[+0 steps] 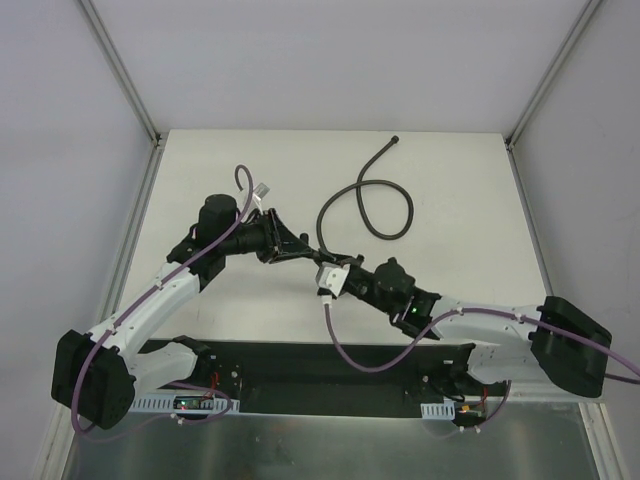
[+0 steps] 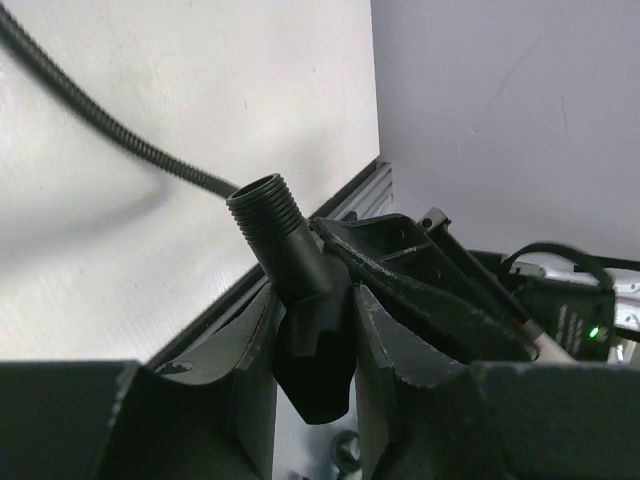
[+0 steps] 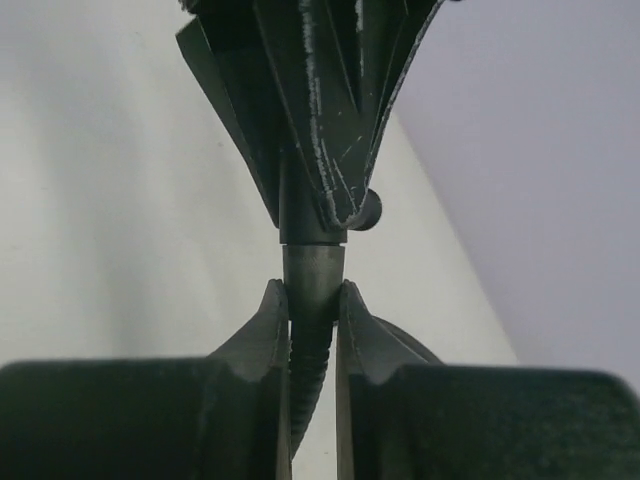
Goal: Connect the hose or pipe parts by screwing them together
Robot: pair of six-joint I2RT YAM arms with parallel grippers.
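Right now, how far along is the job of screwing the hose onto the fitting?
Done: both parts are picked up. The left gripper is shut on the black T-shaped fitting, the right gripper on the hose's metal collar. In hand: the collar sits end to end against one port of the fitting. Left: turning it tight; whether any thread has caught cannot be told.

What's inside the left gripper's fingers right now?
The black fitting is clamped in the left gripper, with one threaded end sticking out free. Another end sticks out past the fingers, with the hose's metal collar end to end against it.
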